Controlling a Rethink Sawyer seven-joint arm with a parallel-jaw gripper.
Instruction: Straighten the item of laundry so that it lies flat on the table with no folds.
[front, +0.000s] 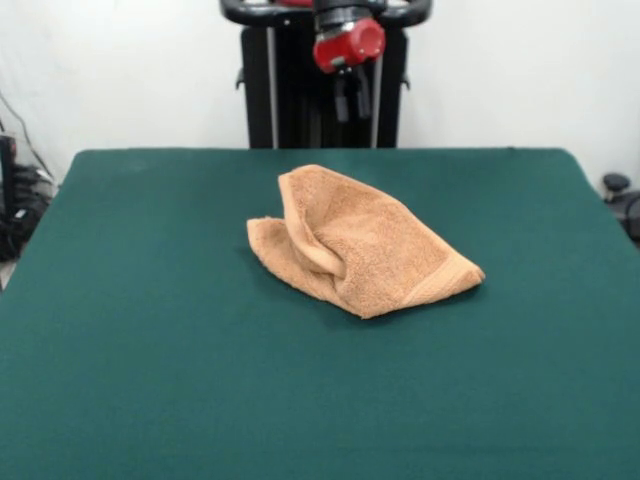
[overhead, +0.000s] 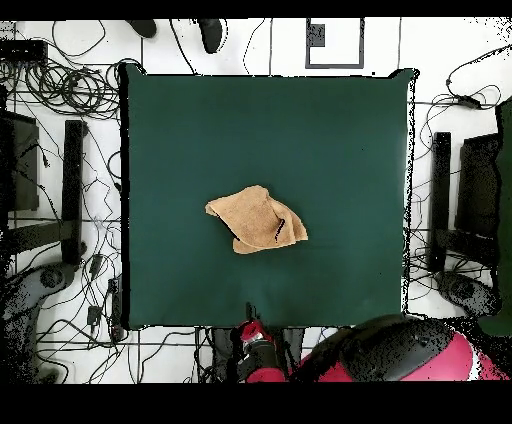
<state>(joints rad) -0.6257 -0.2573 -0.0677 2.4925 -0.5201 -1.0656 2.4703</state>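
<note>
Crumpled terry towel (front: 360, 245), soft and light, on the tabletop (front: 150, 350); best taken at its hemmed corner; gripper (front: 351, 98) drawn back, fingers narrowly parted, empty.

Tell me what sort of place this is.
Likely a robotics lab, not a home: a green table holding only a crumpled towel, loose cables across the floor, and a red robot arm with its gripper hanging above.
</note>
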